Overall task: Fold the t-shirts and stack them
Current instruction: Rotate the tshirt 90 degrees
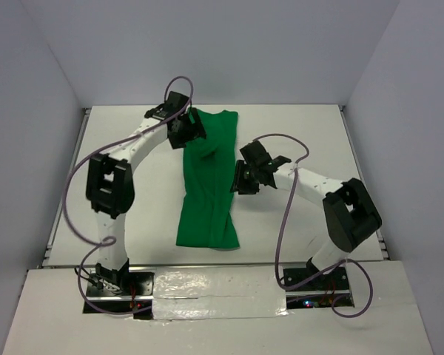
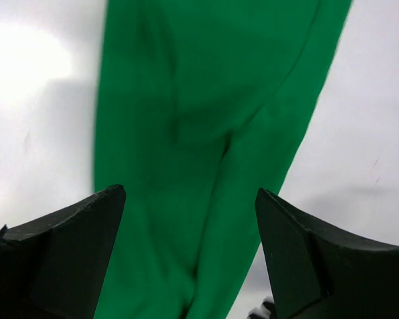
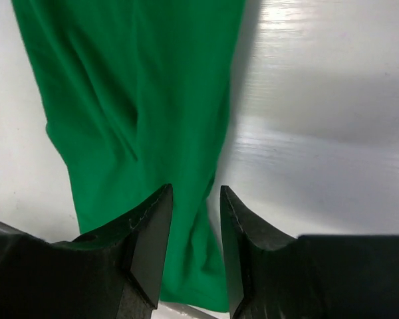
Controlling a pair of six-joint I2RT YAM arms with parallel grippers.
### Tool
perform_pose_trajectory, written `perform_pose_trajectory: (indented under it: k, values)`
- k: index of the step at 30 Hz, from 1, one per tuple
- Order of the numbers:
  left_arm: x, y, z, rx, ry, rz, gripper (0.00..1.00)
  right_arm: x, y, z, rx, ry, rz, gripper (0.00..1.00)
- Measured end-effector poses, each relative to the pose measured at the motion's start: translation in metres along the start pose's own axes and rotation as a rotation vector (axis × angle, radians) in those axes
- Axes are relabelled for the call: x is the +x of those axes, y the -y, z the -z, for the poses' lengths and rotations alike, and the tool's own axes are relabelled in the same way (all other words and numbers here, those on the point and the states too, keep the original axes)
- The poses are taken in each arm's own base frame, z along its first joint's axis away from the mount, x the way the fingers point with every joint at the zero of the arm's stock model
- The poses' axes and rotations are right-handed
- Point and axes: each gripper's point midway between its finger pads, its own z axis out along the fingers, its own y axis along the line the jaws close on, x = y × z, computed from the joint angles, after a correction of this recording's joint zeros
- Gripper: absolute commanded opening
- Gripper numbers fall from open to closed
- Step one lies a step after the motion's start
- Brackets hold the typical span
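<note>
Nearest you, just past the arm bases, the wider end of the green t-shirt [image 1: 207, 192] lies flat on the white bench [image 1: 318, 133]. The shirt is already narrowed into one long band. It runs away from you down the middle of the bench, leaning a little to the right as it goes. I judge the lengthwise fold done and the crosswise fold yet to come, and with only one shirt in view there is nothing to stack it on.

Halfway up the band, your right hand [image 3: 193, 193] sits just beside its right edge. The fingers are apart by only a narrow gap, and the cloth's edge shows through that gap from below. It appears to be gripping nothing, though the wrist view is too close for you to rule out a brush against the fabric. That spot suits pinning or lifting the side edge at the fold line.

Farthest off, your left hand [image 2: 189, 193] hangs over the far left corner of the shirt. It is spread wide and empty, with a creased ridge of cloth running between the two fingers. The wide spread gives room to drop onto that bunched corner and close. Before you commit, check that both layers are caught, or the band may open as it lifts.
</note>
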Motion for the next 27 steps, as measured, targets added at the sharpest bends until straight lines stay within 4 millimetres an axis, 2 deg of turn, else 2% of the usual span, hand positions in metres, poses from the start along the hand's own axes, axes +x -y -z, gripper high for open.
perform_pose_trajectory:
  k: [3,5,8,13,15,18,19,22,27]
  values:
    - [-0.028,0.024,-0.038,0.025,0.029,-0.012,0.92,0.002,0.006,0.001,-0.011,-0.007,-0.015,0.46]
    - [-0.033,0.027,-0.062,0.019,0.021,-0.014,0.92,0.015,0.011,0.006,-0.030,-0.015,-0.010,0.49]
    - [-0.037,0.031,-0.095,0.011,0.011,-0.019,0.91,0.054,0.023,0.011,-0.036,-0.078,0.012,0.56]
    - [-0.033,0.025,-0.131,0.007,-0.009,-0.030,0.90,0.133,0.034,0.009,-0.036,-0.249,0.084,0.58]
    - [-0.031,0.023,-0.140,0.012,-0.018,-0.026,0.90,0.144,0.028,0.011,-0.068,-0.268,0.094,0.57]
    - [-0.043,0.024,-0.142,0.035,0.000,-0.014,0.89,0.149,0.019,0.008,-0.112,-0.269,0.084,0.47]
    - [-0.046,0.021,-0.145,0.038,0.003,-0.007,0.89,0.149,0.017,0.007,-0.122,-0.267,0.077,0.33]
    - [-0.055,0.016,-0.146,0.051,0.006,0.013,0.89,0.150,0.019,0.001,-0.110,-0.260,0.061,0.00]
    - [-0.065,0.011,-0.151,0.074,0.011,0.031,0.88,0.146,0.027,0.001,-0.070,-0.209,0.012,0.00]
